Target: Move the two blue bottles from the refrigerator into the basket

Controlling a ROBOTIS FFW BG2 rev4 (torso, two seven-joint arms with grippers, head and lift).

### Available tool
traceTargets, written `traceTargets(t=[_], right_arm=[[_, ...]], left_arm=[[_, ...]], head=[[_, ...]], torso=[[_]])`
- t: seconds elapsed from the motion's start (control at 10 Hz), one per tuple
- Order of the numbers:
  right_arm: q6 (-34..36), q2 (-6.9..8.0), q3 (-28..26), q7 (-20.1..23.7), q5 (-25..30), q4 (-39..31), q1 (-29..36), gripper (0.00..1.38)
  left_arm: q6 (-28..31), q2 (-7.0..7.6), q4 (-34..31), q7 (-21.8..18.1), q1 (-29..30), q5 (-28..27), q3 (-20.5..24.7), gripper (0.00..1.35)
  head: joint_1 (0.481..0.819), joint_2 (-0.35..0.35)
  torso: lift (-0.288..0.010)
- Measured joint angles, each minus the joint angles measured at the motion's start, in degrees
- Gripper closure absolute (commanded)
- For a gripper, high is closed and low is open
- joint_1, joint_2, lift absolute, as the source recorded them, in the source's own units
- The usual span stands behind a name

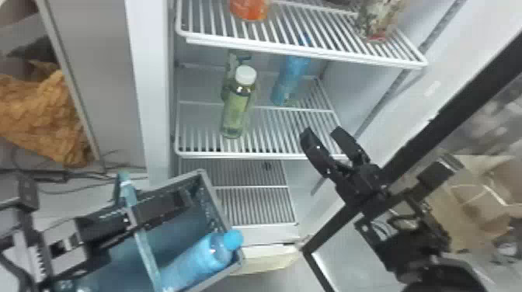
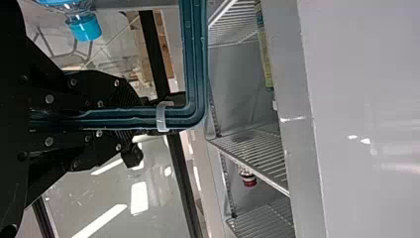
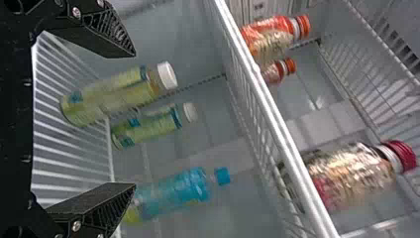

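In the head view my left gripper point(image 1: 126, 221) grips the handle point(image 1: 145, 248) of the basket point(image 1: 219, 209); in the left wrist view the left gripper point(image 2: 133, 118) is shut on that handle point(image 2: 195, 59). One blue bottle point(image 1: 194, 260) lies tilted inside the basket, cap toward the refrigerator. The other blue bottle point(image 1: 289, 81) stands at the back of the middle shelf; in the right wrist view this blue bottle point(image 3: 173, 193) is beyond the lower finger. My right gripper point(image 1: 323, 134) is open before the shelf's right front, and the right gripper point(image 3: 134, 119) holds nothing.
Green bottles with white caps point(image 1: 236, 106) stand left of the blue one on the middle shelf point(image 1: 272, 134). The upper shelf point(image 1: 310, 52) holds an orange bottle point(image 1: 250, 7) and a red-capped bottle point(image 1: 378, 19). The refrigerator's open door point(image 1: 458, 101) is at the right.
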Motion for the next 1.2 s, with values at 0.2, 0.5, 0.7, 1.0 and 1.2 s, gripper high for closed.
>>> traceTargets(t=[0.2, 0.5, 0.7, 1.0, 1.2], right_arm=[[-2.0, 0.13, 0.0, -1.4, 2.0, 3.1, -3.0, 0.13], [-3.1, 0.54, 1.7, -4.6, 5.2, 7.2, -7.7, 0.13], [-5.4, 1.02, 3.1, -6.6, 6.9, 10.7, -10.9, 0.13], [-7.6, 1.19, 5.9, -8.6, 8.9, 17.0, -16.4, 0.13], [-8.3, 1.36, 7.2, -10.8, 10.4, 20.7, -19.7, 0.13]], left_arm=[[0.1, 0.0, 0.0, 0.1, 0.0, -0.1, -0.1, 1.19], [0.1, -0.01, 0.0, 0.2, 0.0, -0.1, -0.2, 1.19], [0.1, 0.01, 0.0, 0.2, -0.1, -0.1, -0.3, 1.19], [0.1, 0.12, 0.0, 0.2, -0.1, -0.1, -0.3, 1.19], [0.1, 0.22, 0.0, 0.3, -0.1, 0.0, -0.3, 1.19]], head=[[0.695, -0.323], [0.695, -0.321], [0.695, -0.318], [0.695, -0.295], [0.695, -0.287]], torso=[[-0.216], [-0.216], [-0.216], [-0.216], [-0.216]])
